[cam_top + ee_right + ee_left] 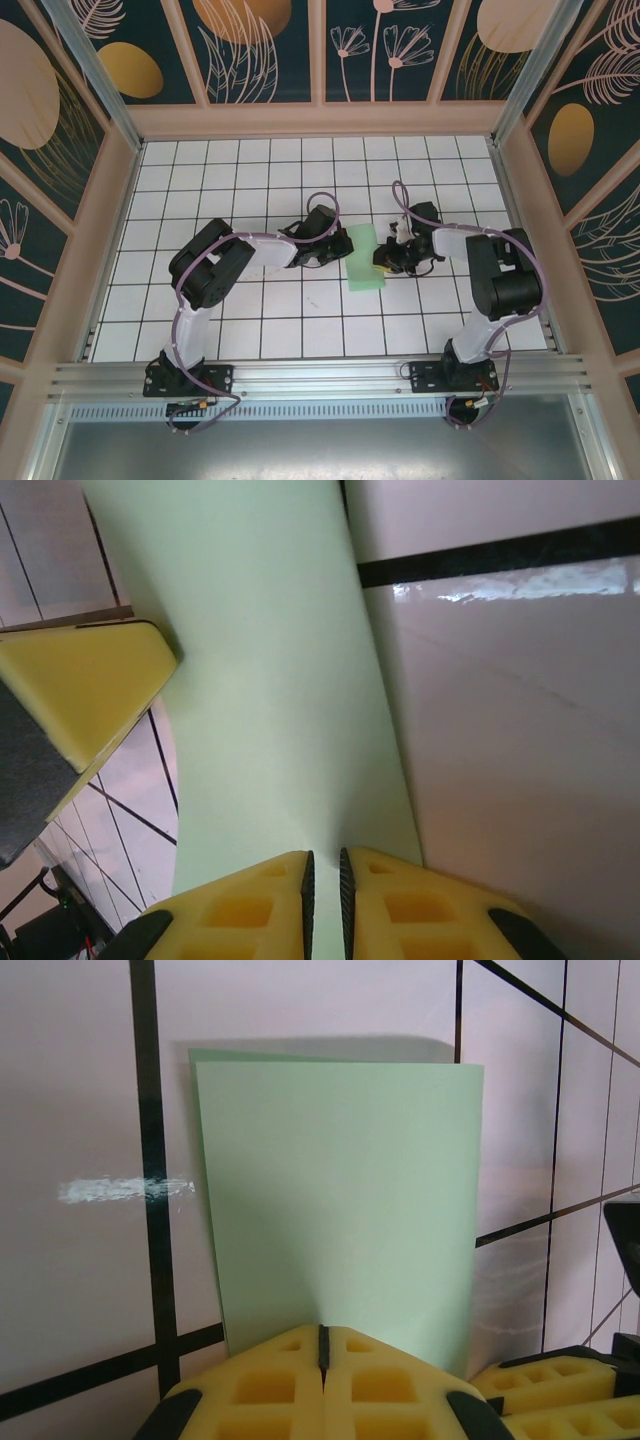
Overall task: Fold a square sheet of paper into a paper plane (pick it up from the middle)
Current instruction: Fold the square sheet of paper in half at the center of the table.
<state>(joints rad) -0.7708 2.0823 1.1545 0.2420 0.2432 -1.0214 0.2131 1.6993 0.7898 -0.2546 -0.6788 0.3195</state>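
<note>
Here we are, mid-fold. The square sheet of paper [365,258] is doubled over into a tall pale green rectangle on the white tiled table [300,320], and an arm has come in from either side of it. The left gripper [322,1360] is at the sheet's left edge, yellow pads pressed flat together with the paper running right in under the seam, so that one is pressing down on the sheet. In its wrist view a second layer peeks out along the far and left edges, so the halves are not quite square on each other.

On the sheet's opposite edge, the right gripper [323,900] has its pads almost together, just a thin slit showing, and the paper runs down into that slit. I wouldn't call it a pinch on the sheet. From there the paper looks gently bowed rather than dead flat.

Why both sides? My guess: one arm pins the fold while the other sets the crease, since paper this thin would slide otherwise.
</note>
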